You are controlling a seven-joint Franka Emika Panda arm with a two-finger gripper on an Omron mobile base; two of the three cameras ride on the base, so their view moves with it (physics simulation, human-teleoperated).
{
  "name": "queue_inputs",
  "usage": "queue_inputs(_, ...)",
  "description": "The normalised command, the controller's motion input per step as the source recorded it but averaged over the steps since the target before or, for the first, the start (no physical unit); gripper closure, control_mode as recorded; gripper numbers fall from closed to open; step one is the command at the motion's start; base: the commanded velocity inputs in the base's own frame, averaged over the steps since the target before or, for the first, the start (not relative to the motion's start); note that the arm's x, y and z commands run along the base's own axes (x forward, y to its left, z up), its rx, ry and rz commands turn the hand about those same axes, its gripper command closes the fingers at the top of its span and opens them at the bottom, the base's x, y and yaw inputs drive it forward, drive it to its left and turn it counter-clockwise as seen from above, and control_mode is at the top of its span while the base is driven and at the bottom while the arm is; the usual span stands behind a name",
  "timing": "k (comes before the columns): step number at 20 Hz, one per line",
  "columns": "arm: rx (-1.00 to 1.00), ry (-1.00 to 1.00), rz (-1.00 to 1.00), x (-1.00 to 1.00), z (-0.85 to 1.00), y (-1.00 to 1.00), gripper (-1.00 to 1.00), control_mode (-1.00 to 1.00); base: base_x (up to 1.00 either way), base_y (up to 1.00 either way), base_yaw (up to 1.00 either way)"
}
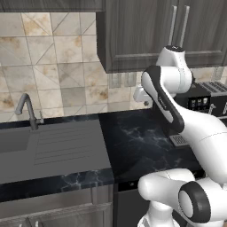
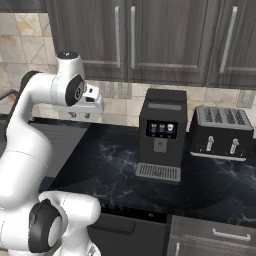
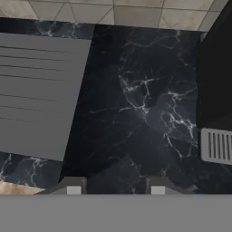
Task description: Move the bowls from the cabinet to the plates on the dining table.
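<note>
Nearest you, above the black counter [image 3: 136,113], the gripper [image 3: 115,186] hangs with its jaws parted, holding nothing. Beyond stand the coffee machine [image 2: 160,135] and, to its right, the toaster [image 2: 222,131]. Farthest, overhead, the cabinet [image 2: 150,37] is shut; no bowls can be seen. Judged step: approach. Next, you must reach a door handle [image 2: 133,35].
</note>
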Motion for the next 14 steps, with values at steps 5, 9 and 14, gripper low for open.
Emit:
queue_inputs(5,0.00,-0.01,0.00,0.00,0.07,0.00,-1.00,-1.00,0.00,0.00,0.00)
queue_inputs(9,0.00,-0.02,0.00,-0.03,0.20,0.00,-1.00,-1.00,0.00,0.00,0.00)
queue_inputs(14,0.00,0.00,0.00,0.00,0.22,0.00,-1.00,-1.00,0.00,0.00,0.00)
